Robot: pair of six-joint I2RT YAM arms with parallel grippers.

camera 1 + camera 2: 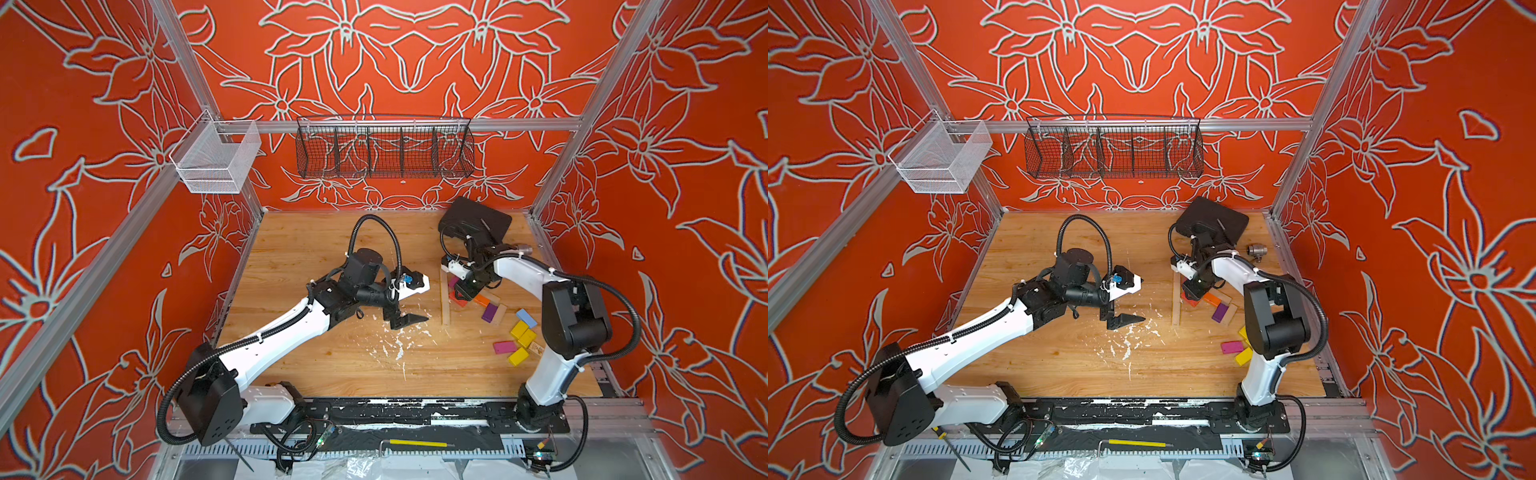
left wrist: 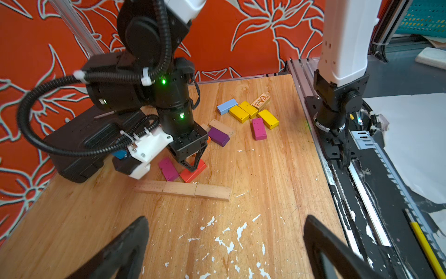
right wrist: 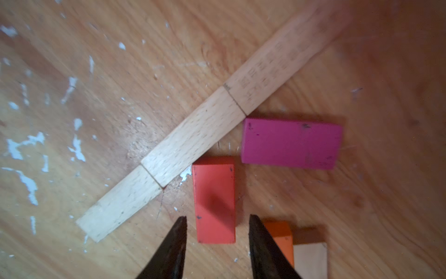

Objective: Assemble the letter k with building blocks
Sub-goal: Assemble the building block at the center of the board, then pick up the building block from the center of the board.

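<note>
Three plain wood blocks [image 3: 193, 135] lie end to end in a straight row [image 1: 445, 299]. A red block [image 3: 214, 200] and a magenta block [image 3: 290, 143] lie flat beside that row, each with a corner near it. My right gripper [image 3: 217, 217] hangs over the red block's end, open, with a gap between each finger and the block. An orange block [image 3: 280, 236] and another wood block [image 3: 310, 261] sit just beyond one finger. My left gripper [image 2: 226, 218] is wide open and holds nothing, low over the table left of the row [image 1: 411, 320].
Loose blocks lie right of the row: purple [image 1: 490, 312], light blue [image 1: 526, 318], yellow [image 1: 523, 332], magenta [image 1: 504, 347] and a printed one [image 2: 261, 101]. A black case [image 1: 478, 222] stands at the back right, with a silver fitting [image 1: 1256, 250] beside it. Wire baskets hang on the back rail.
</note>
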